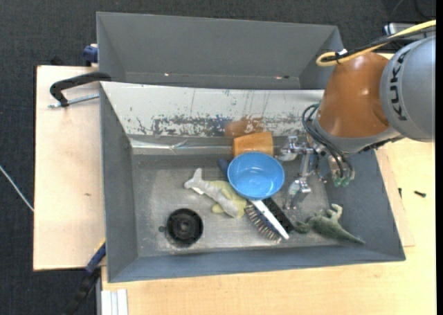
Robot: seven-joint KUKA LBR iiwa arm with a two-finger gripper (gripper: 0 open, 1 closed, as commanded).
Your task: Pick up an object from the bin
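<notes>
The grey metal bin (118,189) takes up most of the scene, with one sloped wall on each side and a scuffed far wall. The arm (415,92) comes in from the right. Its grey link bears the black letters "KUK", and the rest of the word runs off the edge. No other writing can be read. A rounded orange cover (353,95) sits at the wrist above the bin's far right corner.

At least seven loose things, including a yellow one under the toy fish, lie on the floor, one of each kind. The round blue bowl (256,175) stands upright at the middle. Touching its near rim is a black-bristled brush (268,220) with a white handle, lying aslant. Left of the bowl lies a pale cream toy fish (214,194), shaped like a shark or whale, its tail pointing left. A green toy dinosaur (331,226) lies by the near right wall. An orange block (252,145) rests against the far wall just behind the bowl. A small black ridged disc (184,226) lies alone at the near left, well apart from the rest.

The metal pincer (299,194) hangs just right of the bowl's rim, with the brush head near and to its left. The dinosaur is just beside it on the near side and is the closest thing to its tip. Whether the pincer is spread or pressed together cannot be told, nor whether it touches the floor.
</notes>
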